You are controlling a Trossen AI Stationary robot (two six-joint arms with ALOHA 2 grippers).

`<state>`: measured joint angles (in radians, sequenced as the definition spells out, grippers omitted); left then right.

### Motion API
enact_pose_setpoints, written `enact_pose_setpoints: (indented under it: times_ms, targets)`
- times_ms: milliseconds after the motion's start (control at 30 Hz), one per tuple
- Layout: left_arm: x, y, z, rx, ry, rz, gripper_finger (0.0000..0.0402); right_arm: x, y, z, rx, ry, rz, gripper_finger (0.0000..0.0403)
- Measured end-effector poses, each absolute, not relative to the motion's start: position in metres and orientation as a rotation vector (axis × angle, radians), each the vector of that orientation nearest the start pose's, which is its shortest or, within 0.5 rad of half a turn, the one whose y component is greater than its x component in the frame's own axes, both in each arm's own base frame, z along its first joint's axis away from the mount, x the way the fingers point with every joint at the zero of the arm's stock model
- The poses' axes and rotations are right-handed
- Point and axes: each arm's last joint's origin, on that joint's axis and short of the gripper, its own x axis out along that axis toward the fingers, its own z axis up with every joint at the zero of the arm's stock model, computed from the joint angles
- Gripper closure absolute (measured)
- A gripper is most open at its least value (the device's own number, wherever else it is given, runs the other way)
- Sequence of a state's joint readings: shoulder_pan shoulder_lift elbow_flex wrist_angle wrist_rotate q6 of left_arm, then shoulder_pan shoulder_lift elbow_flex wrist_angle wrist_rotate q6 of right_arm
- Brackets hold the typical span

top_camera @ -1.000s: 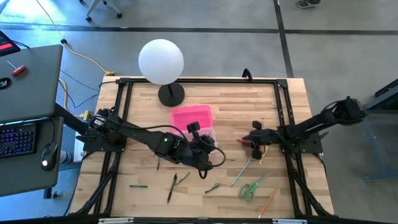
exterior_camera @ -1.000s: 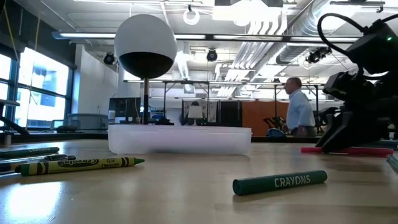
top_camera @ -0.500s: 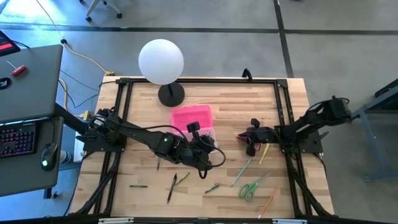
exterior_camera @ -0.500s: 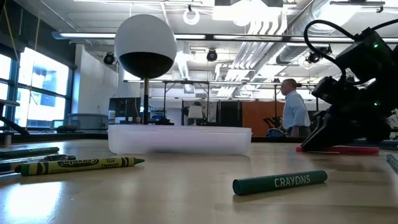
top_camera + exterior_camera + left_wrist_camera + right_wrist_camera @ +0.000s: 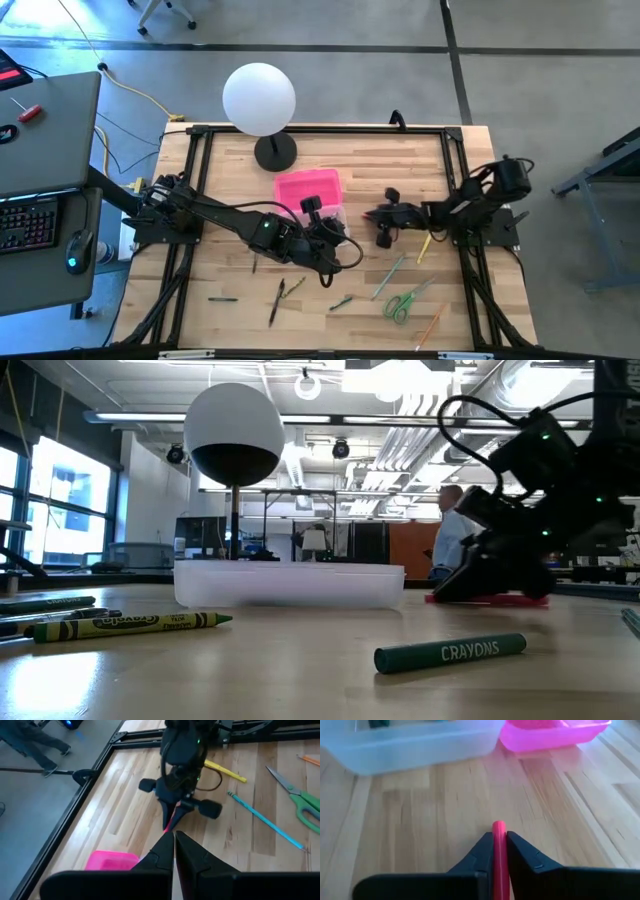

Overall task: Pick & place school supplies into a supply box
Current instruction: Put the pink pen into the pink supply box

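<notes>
Grip: While my right gripper [image 5: 499, 851] pinches the pink-red pencil [image 5: 499, 831] between its fingers, the pencil's tip pokes out ahead toward the supply box [image 5: 415, 742].
Left arm: My left gripper [image 5: 174, 849] sits pressed together with nothing in it, just beside the clear box [image 5: 335, 222] and its pink lid [image 5: 309, 189].
Where things lie: The box stands near the middle of the worktop [image 5: 340, 160], in front of the white globe lamp [image 5: 259, 98]; the yellow pencil [image 5: 423, 246], teal pencil [image 5: 388, 277], green-handled scissors [image 5: 402, 304] and orange pencil [image 5: 430, 326] lie toward my right arm's near corner, and darker pens [image 5: 277, 301] and two crayons [image 5: 450, 652] lie elsewhere.
Risk: I judge the hold to be narrow, so the pencil could swivel or slip if I swing fast.
Risk: The pencil looks about half as long as the box, but a skewed drop could leave it caught on the rim.
Risk: My left arm crowds the box's near side, and the two grippers could knock together there.
Open room: Bare wood lies between my right gripper and the box, and the far side toward the lamp is free.
Edges: The black frame rails [image 5: 455, 190] border the worktop, well apart from my path.
</notes>
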<state>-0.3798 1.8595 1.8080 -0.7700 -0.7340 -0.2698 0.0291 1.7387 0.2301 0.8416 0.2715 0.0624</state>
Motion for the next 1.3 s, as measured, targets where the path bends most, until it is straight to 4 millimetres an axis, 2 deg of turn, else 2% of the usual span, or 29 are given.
enact_pose_setpoints:
  times_ms: [167, 433, 567, 867, 1100, 1300]
  targets:
    - [0.382, -0.132, 0.337, 0.153, 0.662, 0.399, 0.0355, 0.216, -0.005, 0.059, -0.034, 0.664, -0.279, 0.0383]
    - [0.381, -0.132, 0.337, 0.151, 0.667, 0.400, 0.0355, 0.213, -0.005, 0.057, 0.002, 0.651, -0.293, 0.0310]
    - [0.381, -0.132, 0.337, 0.140, 0.666, 0.400, 0.0355, 0.212, -0.006, 0.057, -0.005, 0.651, -0.322, 0.0292]
    - [0.381, -0.132, 0.337, 0.134, 0.665, 0.400, 0.0355, 0.213, -0.006, 0.057, 0.023, 0.640, -0.318, 0.0289]
    - [0.382, -0.133, 0.337, 0.130, 0.659, 0.399, 0.0355, 0.230, -0.006, 0.071, -0.002, 0.497, -0.303, 0.0289]
    - [0.382, -0.133, 0.337, 0.121, 0.657, 0.399, 0.0355, 0.229, -0.007, 0.065, 0.022, 0.555, -0.336, 0.0288]
